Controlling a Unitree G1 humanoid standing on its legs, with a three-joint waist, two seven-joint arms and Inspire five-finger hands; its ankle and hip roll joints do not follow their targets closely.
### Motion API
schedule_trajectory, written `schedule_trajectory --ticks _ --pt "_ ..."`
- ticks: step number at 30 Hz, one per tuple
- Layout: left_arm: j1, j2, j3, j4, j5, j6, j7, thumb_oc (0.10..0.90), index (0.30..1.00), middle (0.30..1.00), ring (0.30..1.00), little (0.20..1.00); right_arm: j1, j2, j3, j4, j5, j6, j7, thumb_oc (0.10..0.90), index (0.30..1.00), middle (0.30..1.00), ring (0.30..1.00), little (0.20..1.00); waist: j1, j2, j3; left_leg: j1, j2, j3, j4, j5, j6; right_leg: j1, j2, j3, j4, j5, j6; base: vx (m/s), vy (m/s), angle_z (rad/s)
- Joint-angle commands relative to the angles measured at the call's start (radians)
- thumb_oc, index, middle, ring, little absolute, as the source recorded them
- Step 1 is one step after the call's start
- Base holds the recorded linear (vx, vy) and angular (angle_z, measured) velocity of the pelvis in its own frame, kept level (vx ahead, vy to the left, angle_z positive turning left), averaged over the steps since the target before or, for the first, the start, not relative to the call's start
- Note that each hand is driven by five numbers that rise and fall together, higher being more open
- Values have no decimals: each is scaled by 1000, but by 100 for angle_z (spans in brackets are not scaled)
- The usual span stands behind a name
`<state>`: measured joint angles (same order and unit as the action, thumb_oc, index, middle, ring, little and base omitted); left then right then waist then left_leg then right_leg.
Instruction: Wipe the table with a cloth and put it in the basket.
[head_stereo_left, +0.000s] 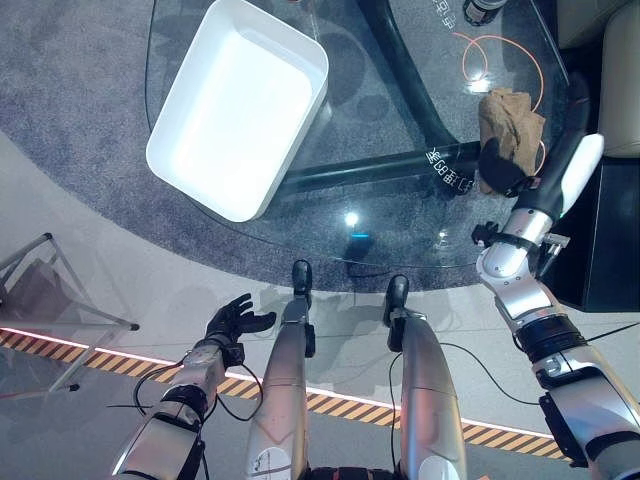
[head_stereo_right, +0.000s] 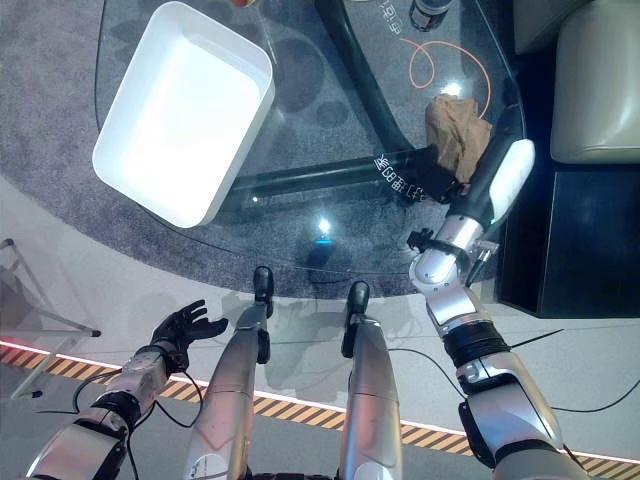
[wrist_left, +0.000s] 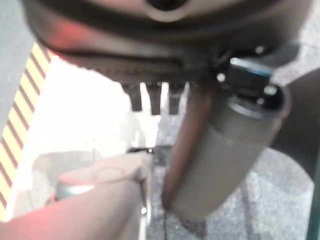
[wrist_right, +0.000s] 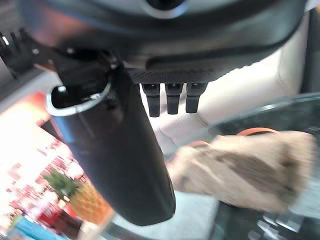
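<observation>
- One brown cloth (head_stereo_left: 510, 122) lies bunched on the glass table (head_stereo_left: 400, 60) at the upper right of the left eye view, close to the table's right edge; an orange cable loop (head_stereo_left: 500, 60) lies just above it.
- Your right hand (head_stereo_left: 503, 167) sits at the cloth's lower edge, above it and not touching it. Its fingers point towards the cloth in the right wrist view, and they are nearly straight, not curled.
- You likely have the hand there to press or gather the cloth for wiping; the table's middle is not yet covered.
- Well apart, at the upper left, the white basket (head_stereo_left: 300, 50) stands open-side up on the glass, ready for the drop.
- Your left hand (head_stereo_left: 236, 320) hangs idle at the lower left, below the table edge, fingers relaxed and holding nothing.
</observation>
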<state>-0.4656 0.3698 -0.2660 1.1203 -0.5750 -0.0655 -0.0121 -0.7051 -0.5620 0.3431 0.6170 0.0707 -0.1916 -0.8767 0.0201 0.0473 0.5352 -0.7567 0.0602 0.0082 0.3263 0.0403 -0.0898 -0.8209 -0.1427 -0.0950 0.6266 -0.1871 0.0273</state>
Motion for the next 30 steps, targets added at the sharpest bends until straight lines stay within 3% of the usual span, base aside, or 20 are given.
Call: schedule_trajectory --ticks 1,8,19,30 --pt "54 20 -13 26 3 -6 22 800 900 900 900 900 -84 -63 -2 -37 29 -13 9 800 900 900 900 900 -9 3 -15 7 -59 26 149 -105 40 66 27 -44 -142 105 22 0 0 0" --pt "45 21 -29 35 -1 -4 12 800 900 900 900 900 -145 -58 32 86 124 38 34 800 900 900 900 900 5 10 -15 13 -59 29 138 -100 43 65 25 -53 -136 103 18 0 0 0" --pt "38 11 -46 31 -2 5 19 800 900 900 900 900 -197 -55 20 184 82 74 -76 800 900 900 900 900 15 24 -15 14 -65 29 135 -103 47 58 23 -55 -127 103 20 0 0 0" --pt "24 9 -55 44 -1 7 13 800 900 900 900 900 -226 -49 10 294 106 108 -62 800 900 900 900 900 22 31 -15 12 -67 26 136 -103 52 52 21 -56 -117 102 20 0 0 0"
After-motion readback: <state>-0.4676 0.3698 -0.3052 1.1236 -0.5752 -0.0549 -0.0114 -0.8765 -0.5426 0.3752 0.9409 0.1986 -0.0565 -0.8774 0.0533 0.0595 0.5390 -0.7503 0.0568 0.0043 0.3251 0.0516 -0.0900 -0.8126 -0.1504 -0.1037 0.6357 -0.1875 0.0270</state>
